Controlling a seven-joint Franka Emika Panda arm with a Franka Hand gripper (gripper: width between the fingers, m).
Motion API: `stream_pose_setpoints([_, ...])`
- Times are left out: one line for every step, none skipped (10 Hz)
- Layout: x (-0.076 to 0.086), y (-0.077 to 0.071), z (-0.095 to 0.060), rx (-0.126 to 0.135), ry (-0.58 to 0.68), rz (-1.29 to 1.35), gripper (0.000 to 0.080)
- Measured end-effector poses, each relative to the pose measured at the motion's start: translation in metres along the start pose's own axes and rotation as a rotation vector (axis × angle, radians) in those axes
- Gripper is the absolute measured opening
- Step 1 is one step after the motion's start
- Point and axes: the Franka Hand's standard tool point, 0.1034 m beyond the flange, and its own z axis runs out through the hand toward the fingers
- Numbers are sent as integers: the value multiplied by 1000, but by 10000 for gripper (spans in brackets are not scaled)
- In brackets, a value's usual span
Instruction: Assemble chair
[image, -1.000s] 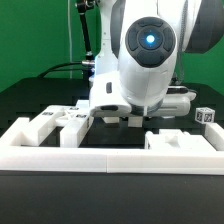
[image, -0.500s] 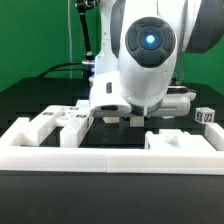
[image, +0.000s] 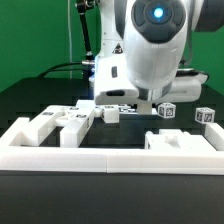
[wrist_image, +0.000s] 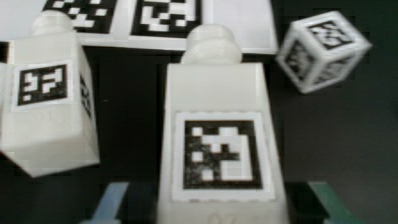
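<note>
Obstacles I list: border rail (image: 110, 158) across the near edge; chair pieces (image: 52, 126) clustered on the exterior view's left; chair block (image: 180, 140) on its right; tagged cube (image: 167, 110) and second cube (image: 207, 115) farther back. Free room: bare table (image: 128, 138) between cluster and block. Wrist view: only a narrow gap between the chair leg (wrist_image: 217, 130) in my gripper (wrist_image: 217, 208) and the neighbouring leg (wrist_image: 48, 95).

Green backdrop (image: 30, 35) behind a black tabletop (image: 25, 100)

The arm (image: 150, 55) is big, round and white, with smooth shiny shells. Near its top is a dark round spot with a bright blue light (image: 157, 13) in the middle. A thin black cable (image: 65, 68) runs behind it. Its two fingers (wrist_image: 114, 203) look pale.
</note>
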Motion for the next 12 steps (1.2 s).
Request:
stream_pose_setpoints([-2, -4, -14, 10, -2, 11, 291])
stream_pose_setpoints([2, -6, -27, 14, 20, 16, 291])
stream_pose_setpoints([5, -6, -24, 13, 29, 14, 291])
stream_pose_setpoints([7, -5, -24, 12, 46, 14, 291])
stream_pose_setpoints([9, -5, -25, 12, 60, 14, 291])
stream_pose_setpoints([16, -6, -31, 10, 131, 14, 291])
stream_pose_setpoints([14, -8, -41, 9, 181, 12, 291])
stream_pose_setpoints([14, -13, -59, 8, 245, 4, 291])
stream_pose_setpoints([10, -17, -71, 8, 268, -2, 291])
stream_pose_setpoints([13, -20, -86, 5, 344, -5, 291])
stream_pose_setpoints([14, -20, -96, 3, 424, -7, 291])
stream_pose_setpoints([17, -19, -99, 0, 520, -4, 291])
